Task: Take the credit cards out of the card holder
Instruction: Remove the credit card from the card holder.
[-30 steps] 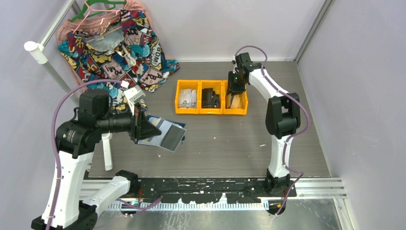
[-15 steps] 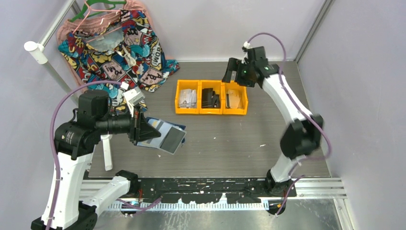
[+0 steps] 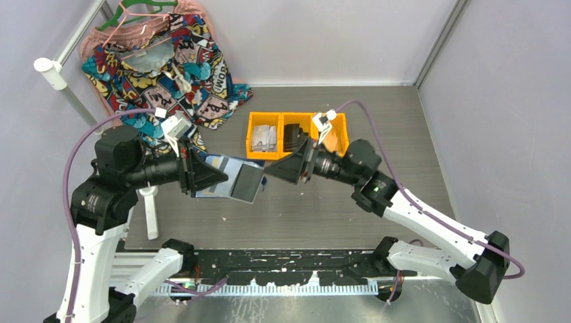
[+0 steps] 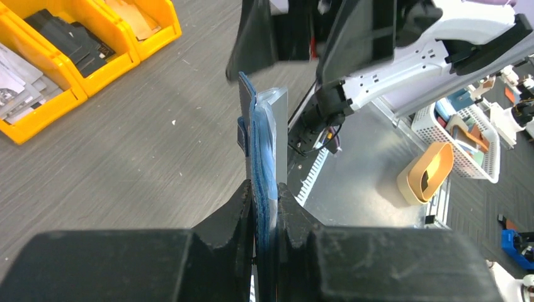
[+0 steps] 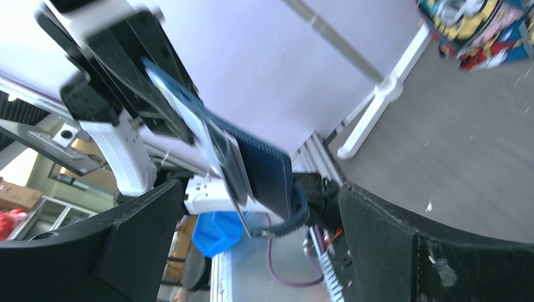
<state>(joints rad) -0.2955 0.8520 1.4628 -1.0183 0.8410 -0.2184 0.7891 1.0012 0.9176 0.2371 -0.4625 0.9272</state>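
1. The holder (image 3: 237, 180) is pinched between the left fingers (image 3: 205, 178), which are pressed almost together on it. It is held clear of the tabletop (image 3: 323, 212).
2. In the left wrist view the holder is seen edge-on and upright between the left fingers. Its free edge projects forward, beyond the fingertips.
3. A flat grey panel (image 4: 279, 126) is laid against one side of the holder, ahead of the left fingers. Whether it is a card or a pocket cannot be told.
4. The right fingers (image 3: 286, 168) are spread wide and nothing is held in them.
5. The right fingers are pointed at the left fingers, tip toward tip, and the holder is placed between the two sets.
6. In the right wrist view the navy flap of the holder is framed in the gap between the right fingers, just ahead of their tips. Whether it is touched by them cannot be told.
7. Three yellow bins (image 3: 264, 155) are set side by side on the tabletop, behind the right fingers and well apart from the left fingers.
8. Tan cards (image 4: 135, 17) are laid in the end bin closest to the right fingers. Black items (image 4: 66, 41) are kept in the middle bin and grey papers (image 4: 22, 88) in the other end bin.
9. A patterned garment (image 3: 168, 67) is spread behind the left fingers, at the far corner of the tabletop.
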